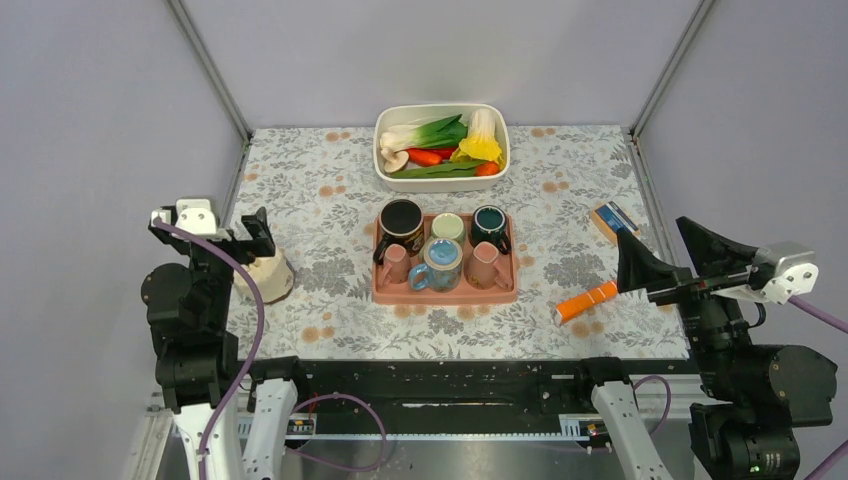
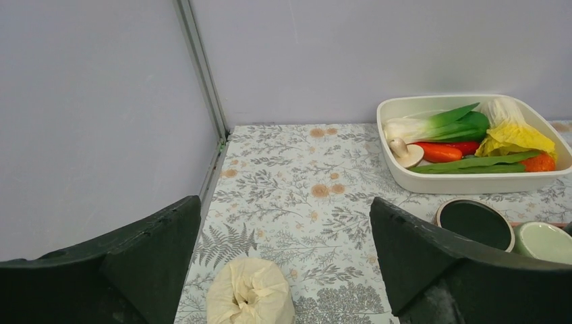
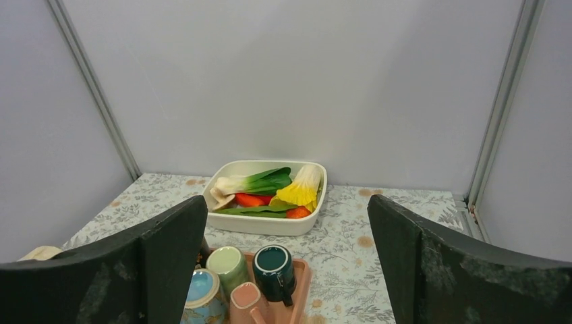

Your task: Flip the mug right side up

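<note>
- Left jaws were spread wide, empty, above a cream pouch (image 1: 268,277) near the worktop's (image 1: 330,320) left edge.
- Right jaws were spread, empty, at the right edge.
- Mugs (image 1: 441,262) stood on a pink tray (image 1: 445,294) at the worktop's centre; which was inverted was unclear.

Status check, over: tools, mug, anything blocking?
Both open and empty: left tool, right tool. The black mug looks base-up, far-left on the pink tray, untouched. Neighbouring cups packed close; cream pouch under left tool.

Glossy glazed mugs (image 1: 401,222) on a matt pink tray (image 1: 445,296), smooth white dish (image 1: 440,183), flower-printed tablecloth (image 1: 310,200)
</note>
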Tool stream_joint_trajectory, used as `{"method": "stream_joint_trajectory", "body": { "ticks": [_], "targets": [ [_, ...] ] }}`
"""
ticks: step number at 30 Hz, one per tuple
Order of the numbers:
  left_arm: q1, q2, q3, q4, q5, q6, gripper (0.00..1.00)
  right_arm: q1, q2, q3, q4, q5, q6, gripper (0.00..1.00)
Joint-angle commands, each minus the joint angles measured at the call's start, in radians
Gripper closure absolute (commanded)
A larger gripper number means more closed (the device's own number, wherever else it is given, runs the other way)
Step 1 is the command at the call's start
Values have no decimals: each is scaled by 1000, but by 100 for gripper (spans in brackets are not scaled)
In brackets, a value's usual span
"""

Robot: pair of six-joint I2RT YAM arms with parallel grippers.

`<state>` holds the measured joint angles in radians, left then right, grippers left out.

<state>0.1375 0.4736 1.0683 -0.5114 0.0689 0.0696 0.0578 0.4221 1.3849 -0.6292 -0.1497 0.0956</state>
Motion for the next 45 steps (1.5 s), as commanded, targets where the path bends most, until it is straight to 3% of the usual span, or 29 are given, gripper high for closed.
{"method": "stream_joint_trajectory", "body": {
  "ticks": [1,10,16,21,33,39,45],
  "targets": [
    [7,27,-1,62,45,-10,1,-6,24,-9,11,26,-17,2],
    [4,49,-22,87,133,22,1,-6,56,-81,37,-189,-193,2],
    [4,46,-90,93,284,63,1,-5,74,-168,72,-317,-252,2],
    [3,49,-137,75,343,142,1,-6,88,-273,132,-310,-316,2],
    [5,71,-279,189,263,96,1,-6,125,-471,276,-395,-264,1],
    [5,105,-321,209,345,93,1,-6,231,-458,242,-395,-245,1],
    [5,133,-323,210,339,90,1,-1,308,-428,189,-363,-249,1]
  ]
}}
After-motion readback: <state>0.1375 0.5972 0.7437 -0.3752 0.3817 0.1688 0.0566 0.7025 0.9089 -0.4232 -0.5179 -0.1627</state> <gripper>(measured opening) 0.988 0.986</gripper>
